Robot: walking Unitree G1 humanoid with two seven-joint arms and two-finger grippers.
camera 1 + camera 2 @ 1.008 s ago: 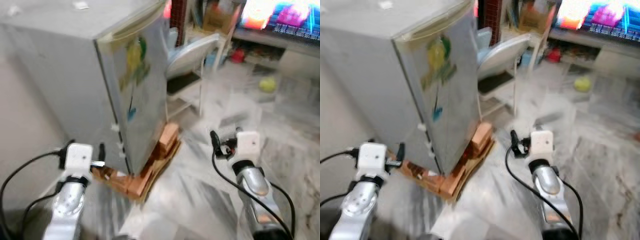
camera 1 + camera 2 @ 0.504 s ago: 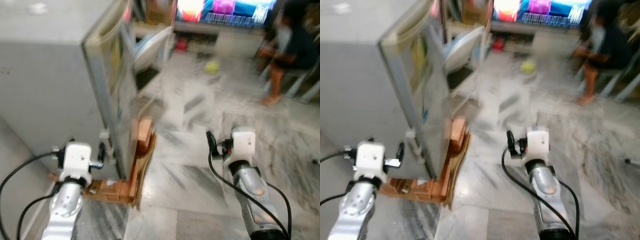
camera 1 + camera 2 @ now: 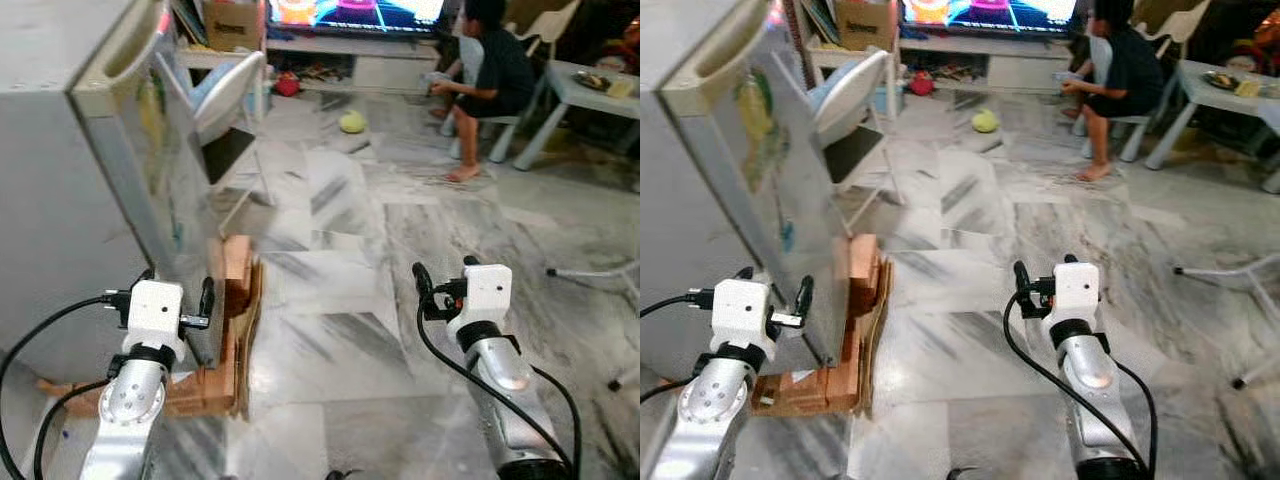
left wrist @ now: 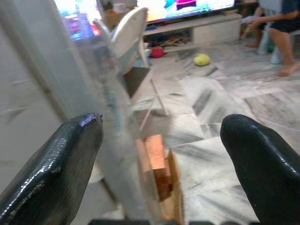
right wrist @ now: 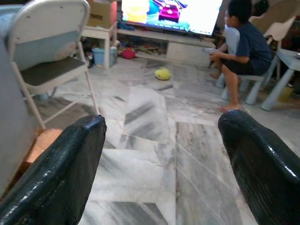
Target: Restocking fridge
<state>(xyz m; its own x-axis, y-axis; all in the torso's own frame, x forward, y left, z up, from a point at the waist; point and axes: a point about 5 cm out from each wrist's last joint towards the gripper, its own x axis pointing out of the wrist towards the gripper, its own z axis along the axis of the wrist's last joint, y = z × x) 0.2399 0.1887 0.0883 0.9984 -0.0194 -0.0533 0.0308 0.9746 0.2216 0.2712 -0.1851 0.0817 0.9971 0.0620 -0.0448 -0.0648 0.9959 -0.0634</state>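
While the robot is standing on a grey-veined marble floor (image 3: 340,300), the small grey fridge (image 3: 700,200) is sitting at its left with the door shut, coloured stickers (image 3: 755,120) showing on the door face. It is resting on a low stack of bricks and cardboard (image 3: 855,330) that is sticking out beyond its front corner. The left gripper (image 4: 159,154) is hovering just before the door's lower edge, near that corner, with its two black fingers (image 4: 56,164) spread wide and holding nothing; through the gap between them the door edge and the bricks are showing. The right gripper (image 5: 161,159) is hanging over bare floor, well apart from the fridge, its fingers (image 5: 262,164) likewise parted wide and carrying nothing. Beyond the fridge a white folding chair (image 5: 44,42) with a dark seat is standing, and behind it a cardboard box (image 3: 232,12) is sitting on a low shelf. Farther back a television (image 5: 171,14) is glowing with a bright picture above a long low cabinet (image 3: 980,65), and a yellow-green ball (image 3: 351,122) is lying on the floor before it. A person in a dark shirt (image 3: 490,75) is sitting on a small white stool, facing the screen, and a pale table (image 3: 590,95) is standing at the far right.
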